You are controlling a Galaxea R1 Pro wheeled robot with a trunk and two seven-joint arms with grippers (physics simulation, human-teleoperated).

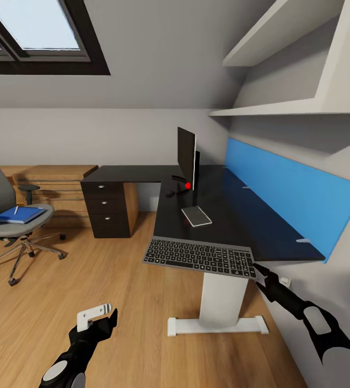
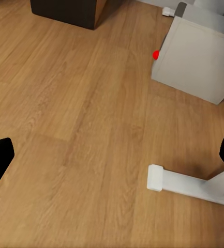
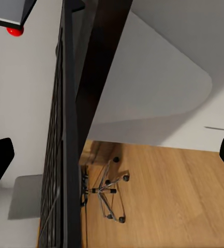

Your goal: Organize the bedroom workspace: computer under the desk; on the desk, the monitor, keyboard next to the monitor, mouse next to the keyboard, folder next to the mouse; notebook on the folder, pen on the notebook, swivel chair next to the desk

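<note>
The keyboard (image 1: 199, 257) lies across the near end of the desk (image 1: 239, 215), its left part sticking out past the edge. My right gripper (image 1: 257, 269) is at its right end, open, one finger (image 3: 0, 163) on each side of the thin keyboard (image 3: 62, 155). The monitor (image 1: 186, 158) stands further back, with the mouse (image 1: 170, 192) beside its stand and the notebook (image 1: 196, 215) in front. The swivel chair (image 1: 11, 226) at the left carries the folder (image 1: 19, 215) and the pen (image 1: 16, 209). My left gripper (image 1: 97, 319) hangs open over the floor. The grey computer (image 2: 197, 54) stands on the floor under the desk.
A blue panel (image 1: 293, 188) lines the wall behind the desk, with white shelves (image 1: 282, 108) above. The black drawer unit (image 1: 110, 210) and a low wood cabinet (image 1: 54, 186) stand at the back left. The desk's white foot (image 2: 187, 185) rests on the wood floor.
</note>
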